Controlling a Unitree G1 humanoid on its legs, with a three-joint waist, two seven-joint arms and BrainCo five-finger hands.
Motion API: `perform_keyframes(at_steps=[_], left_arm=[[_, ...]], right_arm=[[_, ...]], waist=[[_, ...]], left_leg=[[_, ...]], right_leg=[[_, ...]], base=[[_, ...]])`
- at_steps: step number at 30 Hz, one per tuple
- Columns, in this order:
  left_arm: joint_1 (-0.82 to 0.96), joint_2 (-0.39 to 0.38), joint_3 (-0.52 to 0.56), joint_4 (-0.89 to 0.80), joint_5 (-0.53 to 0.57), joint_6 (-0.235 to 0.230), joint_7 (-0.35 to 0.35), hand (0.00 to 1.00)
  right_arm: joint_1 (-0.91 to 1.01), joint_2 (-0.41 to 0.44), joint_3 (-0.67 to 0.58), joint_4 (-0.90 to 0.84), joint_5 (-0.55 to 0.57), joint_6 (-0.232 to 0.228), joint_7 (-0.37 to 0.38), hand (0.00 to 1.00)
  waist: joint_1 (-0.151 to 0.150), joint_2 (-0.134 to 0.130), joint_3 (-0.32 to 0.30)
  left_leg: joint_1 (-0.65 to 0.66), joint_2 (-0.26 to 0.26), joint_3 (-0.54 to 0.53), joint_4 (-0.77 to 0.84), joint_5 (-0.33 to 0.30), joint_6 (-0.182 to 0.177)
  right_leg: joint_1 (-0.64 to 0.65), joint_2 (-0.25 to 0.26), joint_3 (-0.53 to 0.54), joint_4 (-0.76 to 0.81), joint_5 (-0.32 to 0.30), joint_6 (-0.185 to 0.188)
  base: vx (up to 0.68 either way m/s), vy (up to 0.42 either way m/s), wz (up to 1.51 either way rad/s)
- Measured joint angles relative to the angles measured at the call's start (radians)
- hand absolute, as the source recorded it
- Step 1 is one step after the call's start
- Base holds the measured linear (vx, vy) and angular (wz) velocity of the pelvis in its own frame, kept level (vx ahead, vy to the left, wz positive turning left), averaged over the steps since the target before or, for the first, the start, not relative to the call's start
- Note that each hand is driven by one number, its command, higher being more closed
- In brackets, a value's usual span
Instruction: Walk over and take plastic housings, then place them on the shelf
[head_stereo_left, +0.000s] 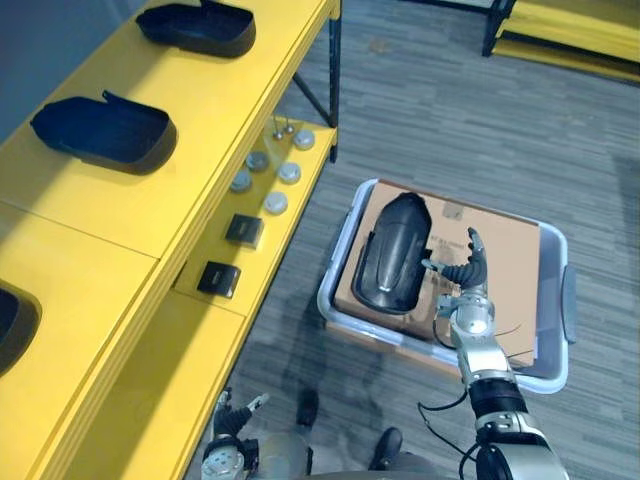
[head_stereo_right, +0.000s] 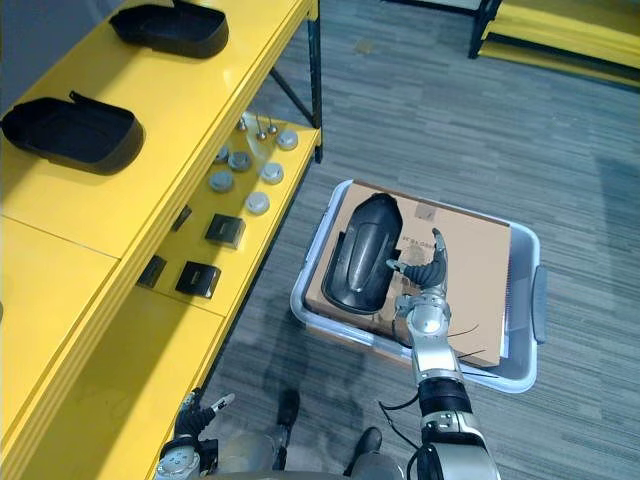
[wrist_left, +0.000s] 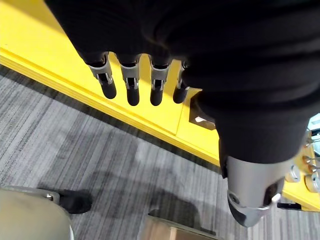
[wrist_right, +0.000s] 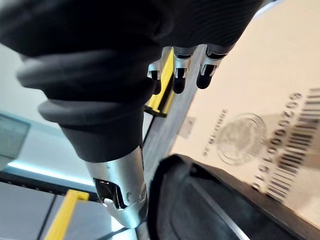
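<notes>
A black plastic housing (head_stereo_left: 393, 252) lies on a sheet of cardboard (head_stereo_left: 505, 255) inside a grey bin (head_stereo_left: 553, 372) on the floor. My right hand (head_stereo_left: 464, 275) hovers over the cardboard just right of the housing, open, its thumb (wrist_right: 120, 200) beside the housing's rim (wrist_right: 210, 210) and nothing in its grasp. Two more black housings (head_stereo_left: 105, 130) (head_stereo_left: 200, 27) rest on the yellow shelf's top board (head_stereo_left: 150, 215), and part of a third (head_stereo_left: 15, 325) shows at the left edge. My left hand (head_stereo_left: 232, 418) hangs low beside the shelf, open and empty, with relaxed fingers (wrist_left: 131, 82).
The shelf's lower board (head_stereo_left: 200, 330) carries several round metal parts (head_stereo_left: 270, 175) and four small black boxes (head_stereo_left: 243, 230) (head_stereo_left: 218, 278). Grey carpet (head_stereo_left: 450, 110) spreads around the bin. Another yellow rack (head_stereo_left: 570, 25) stands at the far right.
</notes>
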Motion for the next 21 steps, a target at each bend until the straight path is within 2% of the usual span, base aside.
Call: perform_keyframes(at_steps=[6, 7, 9, 14, 21], left_arm=[[-0.005, -0.001, -0.011, -0.041, 0.0, 0.0, 0.021, 0.0], [-0.013, 0.002, -0.02, -0.041, -0.001, 0.0, 0.023, 0.0], [-0.042, -0.001, -0.036, -0.04, -0.001, 0.0, 0.026, 0.0], [-0.088, -0.003, -0.061, -0.031, -0.013, 0.0, 0.046, 0.0], [-0.112, -0.004, -0.062, 0.001, -0.04, 0.001, 0.047, 0.0]], right_arm=[[-0.18, -0.008, -0.024, 0.2, -0.032, 0.033, -0.04, 0.0], [-0.223, -0.019, -0.034, 0.242, -0.031, 0.035, -0.042, 1.0], [-0.287, -0.05, -0.052, 0.306, -0.032, 0.039, -0.044, 1.0], [-0.376, -0.104, -0.064, 0.399, -0.041, 0.074, -0.06, 1.0], [-0.386, -0.112, -0.062, 0.399, -0.014, 0.072, -0.058, 1.0]], waist=[[0.004, 0.003, 0.055], [0.009, 0.005, 0.063], [0.029, 0.013, 0.071], [0.052, 0.01, 0.083], [0.052, 0.008, 0.087]], left_leg=[[-0.04, 0.001, -0.008, 0.015, 0.011, -0.001], [-0.045, 0.001, -0.008, 0.023, 0.011, -0.002], [-0.062, 0.005, -0.008, 0.027, 0.011, -0.002], [-0.082, 0.014, -0.011, 0.026, 0.021, -0.008], [-0.085, 0.019, -0.014, 0.022, 0.023, -0.01]], right_leg=[[-0.034, -0.002, -0.003, 0.019, 0.001, -0.001], [-0.039, -0.004, 0.001, 0.026, 0.0, -0.002], [-0.061, -0.002, 0.007, 0.036, 0.0, -0.002], [-0.084, 0.007, 0.008, 0.045, 0.005, -0.01], [-0.089, 0.013, 0.008, 0.044, 0.0, -0.019]], base=[[-0.04, 0.033, 0.05], [-0.06, 0.045, -0.08], [-0.09, 0.042, -0.05], [-0.07, 0.024, 0.0], [0.0, 0.001, 0.0]])
